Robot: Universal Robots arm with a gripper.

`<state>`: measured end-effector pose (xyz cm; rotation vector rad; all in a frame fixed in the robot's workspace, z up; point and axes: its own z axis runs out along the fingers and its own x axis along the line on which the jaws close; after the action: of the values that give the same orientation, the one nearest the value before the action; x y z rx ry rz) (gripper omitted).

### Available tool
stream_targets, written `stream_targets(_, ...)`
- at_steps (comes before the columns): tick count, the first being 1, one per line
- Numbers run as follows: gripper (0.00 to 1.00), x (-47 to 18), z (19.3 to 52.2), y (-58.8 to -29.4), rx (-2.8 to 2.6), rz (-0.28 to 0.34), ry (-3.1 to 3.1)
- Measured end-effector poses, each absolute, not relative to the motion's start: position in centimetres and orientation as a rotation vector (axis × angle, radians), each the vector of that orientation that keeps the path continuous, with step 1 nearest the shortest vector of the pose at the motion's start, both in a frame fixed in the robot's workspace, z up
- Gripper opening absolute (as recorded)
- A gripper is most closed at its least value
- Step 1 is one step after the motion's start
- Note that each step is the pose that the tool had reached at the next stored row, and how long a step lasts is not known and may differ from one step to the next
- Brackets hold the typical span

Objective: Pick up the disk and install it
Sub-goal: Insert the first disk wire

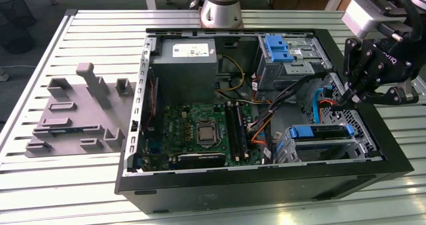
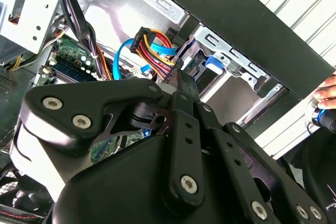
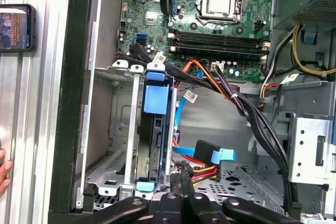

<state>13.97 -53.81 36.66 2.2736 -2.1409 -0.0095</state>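
Exterior view: gripper [image 1: 357, 96] hovers nr disk [image 1: 319, 131] (seated in bay).

A robotics lab: an opened black desktop computer case [image 1: 266, 185] sits on a slatted aluminium workbench [image 1: 80, 185] beside grey moulded fixtures [image 1: 73, 115].

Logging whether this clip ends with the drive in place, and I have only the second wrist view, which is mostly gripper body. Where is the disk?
Observer: In the first wrist view, the disk stands on edge in the metal cage, inside its blue carrier.
Operator: Is the gripper around it?
Observer: No. The gripper is beside the cage, close to the orange and blue cables.
Operator: Where is that within the case?
Observer: In the exterior view, the gripper hangs over the side of the case at the exterior view's right, above the cage.
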Motion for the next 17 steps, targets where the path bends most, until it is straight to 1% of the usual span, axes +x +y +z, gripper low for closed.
stream_targets(7, 0.11, 13.97, 36.66, -53.78, 2.274, -0.009, -2.141)
stream_targets(8, 0.18, 13.97, 36.66, -53.78, 2.274, -0.01, -2.141)
stream_targets(11, 0.19, 13.97, 36.66, -53.76, 2.274, -0.01, -2.141)
stream_targets(12, 0.25, 13.97, 36.66, -53.76, 2.274, -0.009, -2.141)
stream_targets(17, 0.25, 13.97, 36.66, -53.74, 2.274, -0.009, -2.141)
